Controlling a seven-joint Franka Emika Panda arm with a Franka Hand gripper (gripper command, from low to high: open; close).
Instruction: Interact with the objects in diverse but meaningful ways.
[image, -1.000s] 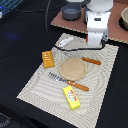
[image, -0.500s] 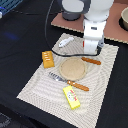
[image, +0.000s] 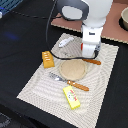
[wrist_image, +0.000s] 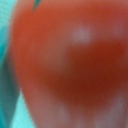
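A blurred red tomato (wrist_image: 70, 65) fills the whole wrist view, very close to the camera. In the exterior view my gripper (image: 90, 52) hangs low over the striped mat (image: 40, 87), just beyond the round wooden plate (image: 73, 70); it hides the tomato, and its fingers cannot be made out. An orange-brown bread loaf (image: 48, 59) lies on the mat toward the exterior view's left. A yellow packet with a red label (image: 71, 96) lies near the mat's front edge. The white fish (image: 65, 42) rests at the mat's far corner.
A wooden-handled fork (image: 70, 82) lies in front of the plate, and a wooden-handled knife (image: 93, 61) lies by the gripper. A grey pot (image: 124, 18) stands on a brown board (image: 112, 29) at the back. A dark table surrounds the mat.
The arm has come down and a little toward the exterior view's left, from above the mat's far edge to just over the mat by the plate. The tomato has come down with the gripper; the other toy foods have not moved.
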